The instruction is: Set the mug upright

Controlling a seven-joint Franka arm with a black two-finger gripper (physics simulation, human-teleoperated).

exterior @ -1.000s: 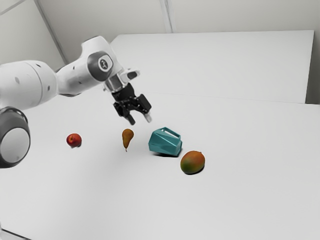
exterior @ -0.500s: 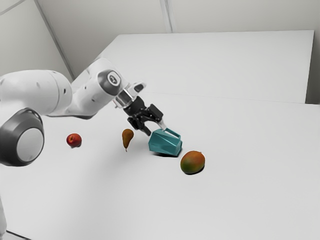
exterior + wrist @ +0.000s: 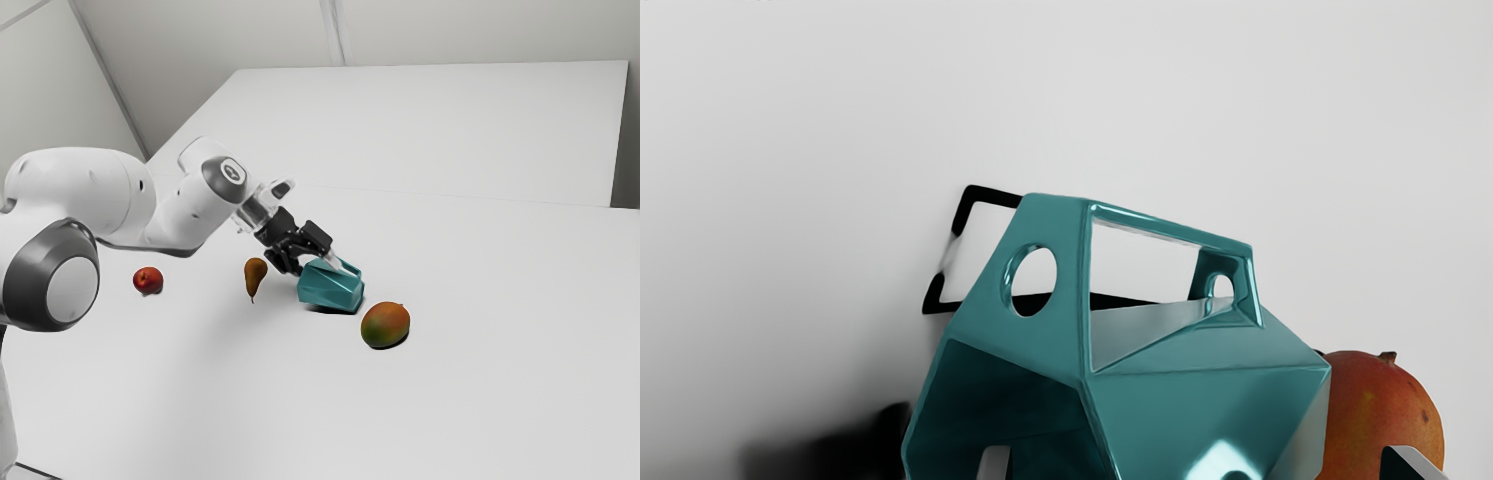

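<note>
Teal and faceted, the mug (image 3: pixel 330 290) lay on its side on a white table (image 3: pixel 480 400), handle (image 3: pixel 1173 227) uppermost, as the black two-finger gripper (image 3: pixel 318 266) leaned in close, fingers open and wide apart, one tip in front of the dark mouth (image 3: pixel 1013 400). Just beside the mug, toward the exterior view's right, sat a ripening mango (image 3: pixel 385 325). Toward that view's left lay a brown pear (image 3: pixel 256 274) and, farther off, a red apple (image 3: pixel 148 281).
</note>
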